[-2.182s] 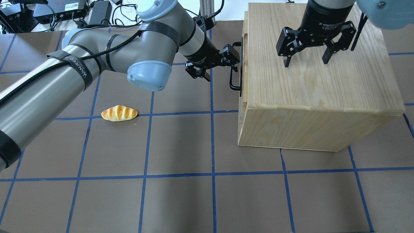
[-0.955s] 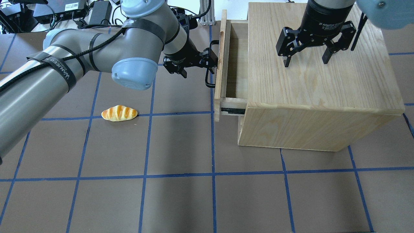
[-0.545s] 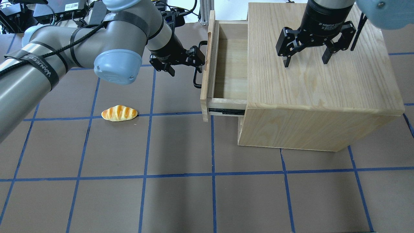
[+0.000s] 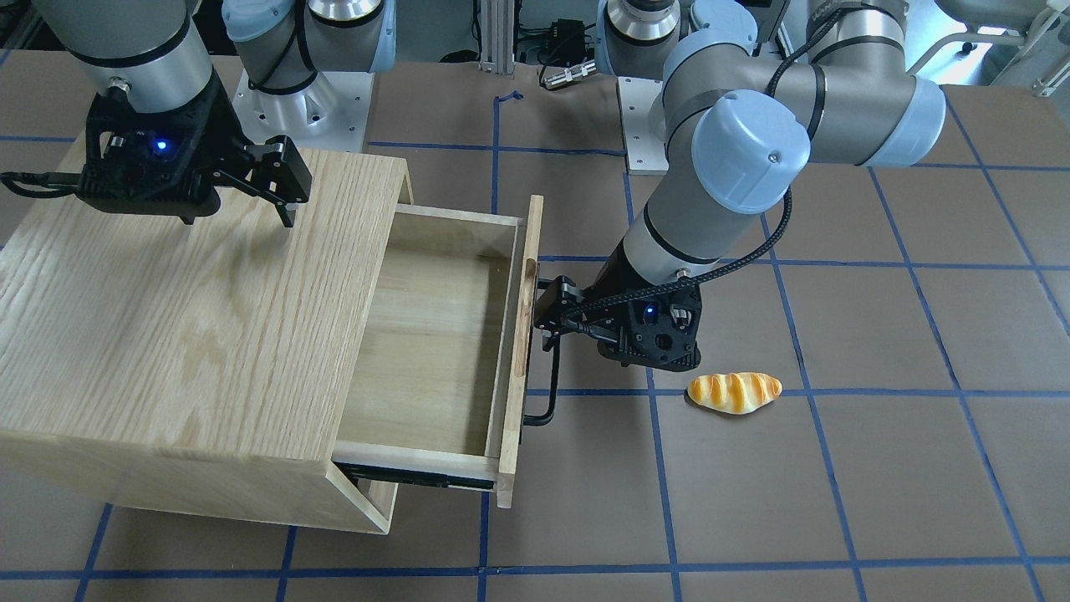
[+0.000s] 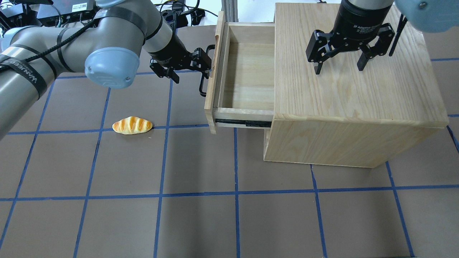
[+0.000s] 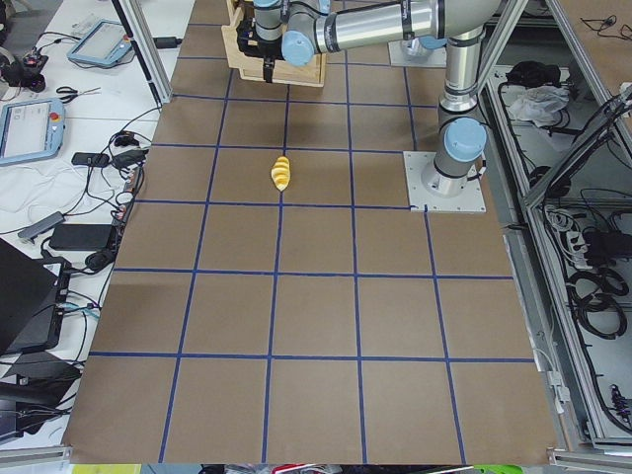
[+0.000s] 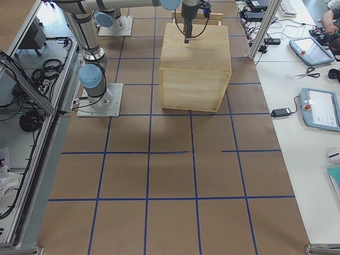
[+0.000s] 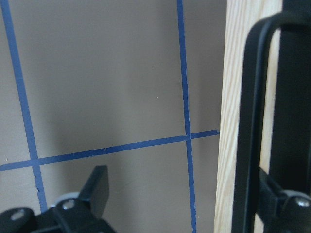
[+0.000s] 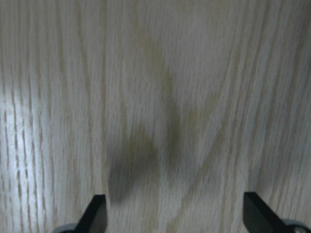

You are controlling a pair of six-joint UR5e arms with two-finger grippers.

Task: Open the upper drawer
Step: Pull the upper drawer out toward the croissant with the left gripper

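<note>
The upper drawer (image 5: 247, 71) stands pulled well out of the oak-grain cabinet (image 5: 351, 93), and its inside is bare. Its black bar handle (image 5: 202, 73) is on the pale front panel (image 5: 214, 71). My left gripper (image 5: 190, 67) is open, with one finger hooked behind the handle. In the left wrist view the handle (image 8: 252, 121) runs next to the right fingertip (image 8: 279, 196). In the front view the drawer (image 4: 426, 343) is out towards my left gripper (image 4: 556, 330). My right gripper (image 5: 339, 68) is open and empty, close above the cabinet top (image 9: 155, 97).
A toy bread loaf (image 5: 132, 125) lies on the brown mat to the left of the drawer; it also shows in the front view (image 4: 734, 392). Blue tape lines grid the mat. A black slide rail (image 5: 244, 123) shows on the drawer's near side.
My left gripper has moved to the left with the handle, and the drawer has slid from shut to well out of the cabinet. The right gripper has not moved.
</note>
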